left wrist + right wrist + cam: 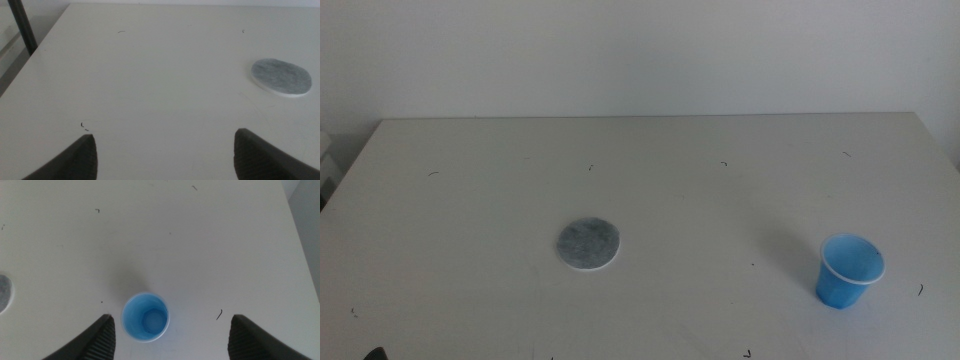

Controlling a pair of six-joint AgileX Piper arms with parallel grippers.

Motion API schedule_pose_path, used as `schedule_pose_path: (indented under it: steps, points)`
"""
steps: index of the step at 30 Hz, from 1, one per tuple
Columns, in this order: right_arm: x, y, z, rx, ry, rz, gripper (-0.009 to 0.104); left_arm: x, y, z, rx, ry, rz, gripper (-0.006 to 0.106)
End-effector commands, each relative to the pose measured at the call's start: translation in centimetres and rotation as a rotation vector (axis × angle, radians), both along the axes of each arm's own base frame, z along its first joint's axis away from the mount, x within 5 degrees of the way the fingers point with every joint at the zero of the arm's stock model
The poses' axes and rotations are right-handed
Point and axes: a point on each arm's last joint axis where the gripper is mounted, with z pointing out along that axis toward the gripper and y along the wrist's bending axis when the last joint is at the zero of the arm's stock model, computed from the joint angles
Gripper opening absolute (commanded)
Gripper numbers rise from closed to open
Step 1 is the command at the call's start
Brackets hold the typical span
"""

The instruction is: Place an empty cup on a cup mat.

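Observation:
The blue cup (849, 270) stands upright and empty on the white table at the right front. The grey round cup mat (588, 243) lies flat left of the table's middle, well apart from the cup. My right gripper (170, 332) is open above the cup (145, 317), which sits well below its jaws. My left gripper (165, 152) is open and empty over the bare table, with the mat (280, 76) off to one side. Neither arm shows in the middle view, apart from a dark tip at the bottom edge.
The table (650, 180) is white with a few small dark specks. Its far edge meets a white wall. A dark post (22, 27) stands off the table's edge in the left wrist view. The mat's edge (4, 292) shows in the right wrist view.

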Motion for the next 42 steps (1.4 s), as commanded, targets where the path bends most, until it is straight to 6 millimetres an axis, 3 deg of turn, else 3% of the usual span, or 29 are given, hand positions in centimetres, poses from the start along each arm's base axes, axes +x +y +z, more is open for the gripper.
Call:
schedule_pose_path:
  steps: [1, 11, 27, 42]
  points:
    - [0.8, 0.2, 0.9, -0.016, -0.051, 0.030, 0.057, 0.1, 0.0, 0.8, -0.012, -0.084, 0.000, 0.105]
    - [4.3, 2.3, -2.2, -0.022, 0.086, 0.114, 0.057, 0.1, 0.0, 0.8, -0.012, -0.084, 0.000, 0.105]
    - [8.2, 2.5, -10.7, -0.063, 0.328, 0.110, 0.057, 0.1, 0.0, 0.8, -0.012, -0.084, 0.000, 0.105]
    - [11.4, 2.8, -16.5, -0.070, 0.465, 0.108, 0.057, 0.1, 0.0, 0.8, -0.012, -0.084, 0.000, 0.105]
